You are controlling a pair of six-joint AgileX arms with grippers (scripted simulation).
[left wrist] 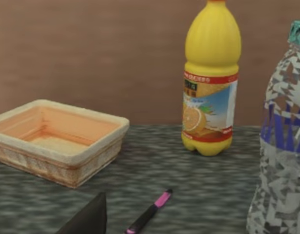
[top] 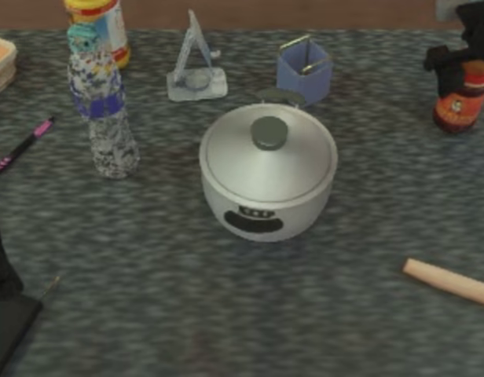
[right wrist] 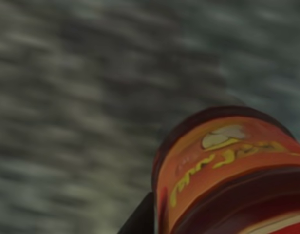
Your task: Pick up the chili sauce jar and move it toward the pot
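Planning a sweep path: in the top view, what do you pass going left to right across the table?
Basket → pen → clear bottle → stand → pot → rolling pin → chili sauce jar, held in the right gripper.

Red-labelled chili sauce jar (top: 460,98) right of lidded pot (top: 268,170)

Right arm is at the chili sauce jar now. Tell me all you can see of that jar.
The chili sauce jar is small and dark red, with an orange-red label bearing yellow lettering and a small pale picture. It sits at the table's far right, well apart from the pot. The right gripper covers its top from above; whether it is lifted cannot be told.
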